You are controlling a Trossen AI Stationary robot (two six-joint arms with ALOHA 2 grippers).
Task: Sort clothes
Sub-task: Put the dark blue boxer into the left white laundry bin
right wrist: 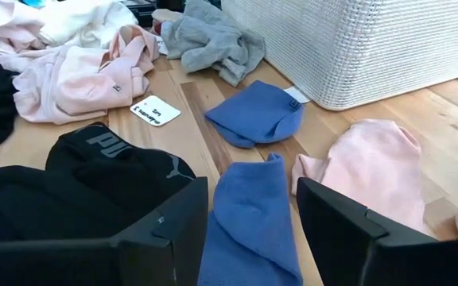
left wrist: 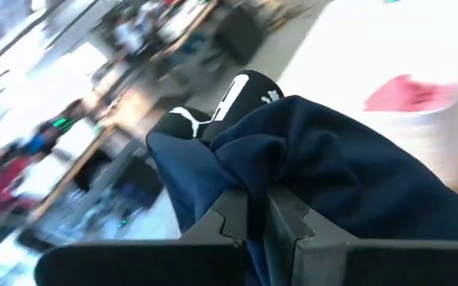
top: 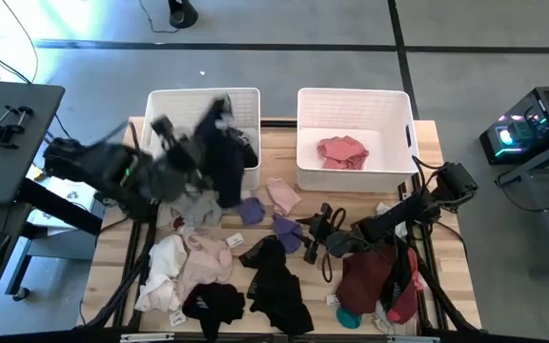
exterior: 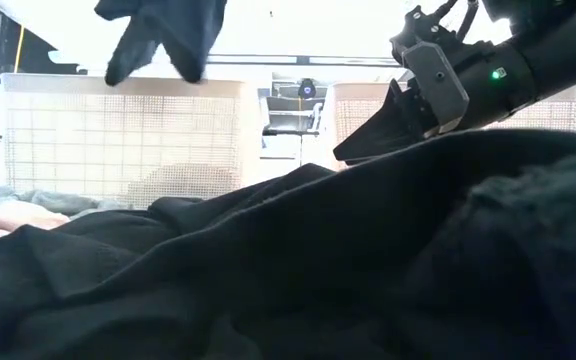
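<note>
Left gripper (left wrist: 257, 226) holding navy garment (top: 219, 152) aloft over left white bin (top: 203, 100), jaws clamped on fabric fold. Pile of clothes (top: 255, 276) lying on tabletop (top: 284, 133); pink piece (top: 341, 151) sitting in right white bin (top: 355, 100). Right gripper (right wrist: 249, 218) hovering low over blue sock (right wrist: 249, 222), jaws part open, straddling it.

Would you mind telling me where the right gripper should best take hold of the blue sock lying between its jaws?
Probably grip the blue sock across its narrow width near the middle, coming straight down from above. It lies flat and lengthwise between the open jaws of the right gripper, clear of the pink garment beside it.
</note>
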